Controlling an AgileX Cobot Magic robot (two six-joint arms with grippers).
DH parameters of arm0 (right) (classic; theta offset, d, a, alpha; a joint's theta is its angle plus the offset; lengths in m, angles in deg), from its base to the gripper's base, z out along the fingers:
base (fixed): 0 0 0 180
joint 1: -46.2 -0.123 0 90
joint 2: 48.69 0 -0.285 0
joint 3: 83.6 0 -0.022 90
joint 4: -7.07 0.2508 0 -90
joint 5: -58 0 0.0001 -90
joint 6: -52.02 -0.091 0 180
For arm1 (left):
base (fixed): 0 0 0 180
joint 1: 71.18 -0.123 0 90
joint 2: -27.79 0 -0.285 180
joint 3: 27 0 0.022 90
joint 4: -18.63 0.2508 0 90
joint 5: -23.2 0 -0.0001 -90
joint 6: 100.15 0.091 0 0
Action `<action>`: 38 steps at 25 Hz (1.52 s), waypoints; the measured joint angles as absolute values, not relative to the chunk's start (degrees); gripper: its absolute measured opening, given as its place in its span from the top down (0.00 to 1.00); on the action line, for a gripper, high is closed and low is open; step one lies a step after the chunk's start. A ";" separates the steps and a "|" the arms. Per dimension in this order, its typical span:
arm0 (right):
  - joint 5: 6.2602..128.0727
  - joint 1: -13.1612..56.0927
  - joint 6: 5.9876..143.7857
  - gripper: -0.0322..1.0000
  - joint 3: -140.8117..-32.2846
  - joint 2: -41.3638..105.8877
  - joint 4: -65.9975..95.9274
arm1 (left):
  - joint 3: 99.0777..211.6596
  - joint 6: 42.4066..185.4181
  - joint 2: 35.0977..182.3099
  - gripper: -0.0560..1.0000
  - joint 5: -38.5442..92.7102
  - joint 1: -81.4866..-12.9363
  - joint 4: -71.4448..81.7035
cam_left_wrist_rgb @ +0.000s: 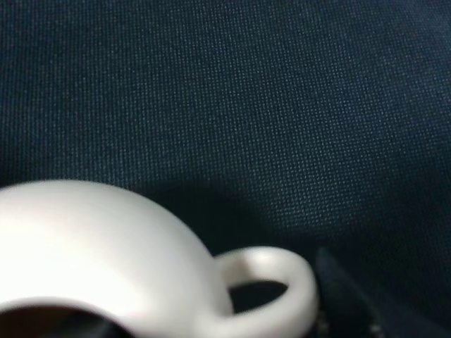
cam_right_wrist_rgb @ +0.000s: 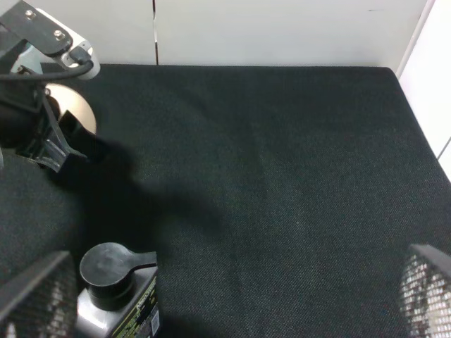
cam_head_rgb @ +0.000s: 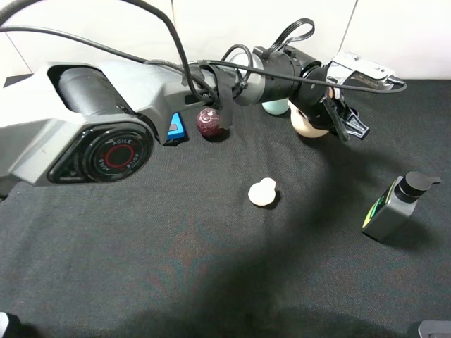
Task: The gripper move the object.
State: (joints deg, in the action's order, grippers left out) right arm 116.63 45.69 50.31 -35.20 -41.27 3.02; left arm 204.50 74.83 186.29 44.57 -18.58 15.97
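The cream teapot (cam_head_rgb: 304,124) hangs at the far right-centre of the black cloth, in my left gripper (cam_head_rgb: 341,118), which has reached across the middle. The gripper's black fingers (cam_head_rgb: 350,124) are closed at the pot's rim. In the left wrist view the pot (cam_left_wrist_rgb: 99,246) fills the lower left, loop handle (cam_left_wrist_rgb: 278,282) to its side, its shadow on the cloth beyond. The right wrist view shows the pot (cam_right_wrist_rgb: 74,105) behind the left gripper (cam_right_wrist_rgb: 53,144). My right gripper (cam_right_wrist_rgb: 232,296) is open and empty, near the front right.
A light-blue cup (cam_head_rgb: 275,107) stands behind the left arm. A dark red ball (cam_head_rgb: 209,122) and a blue piece (cam_head_rgb: 175,127) lie by the arm. A white gourd-shaped lump (cam_head_rgb: 263,191) sits mid-cloth. A grey bottle with a black cap (cam_head_rgb: 394,208) stands at right.
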 joint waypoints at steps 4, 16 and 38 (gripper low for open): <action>116.63 45.69 50.31 0.30 -35.20 -41.27 3.02 | 204.55 74.83 186.29 0.25 44.38 -18.58 16.02; 116.63 45.69 50.31 0.30 -35.20 -41.27 3.02 | 204.55 74.83 186.29 0.11 44.36 -18.58 16.02; 116.63 45.69 50.31 0.30 -35.20 -41.27 3.02 | 204.82 74.59 179.52 0.09 58.01 -18.65 16.41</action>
State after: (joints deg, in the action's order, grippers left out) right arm 116.63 45.69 50.31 -35.20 -41.27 3.02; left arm 204.82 74.59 179.52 58.01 -18.65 16.41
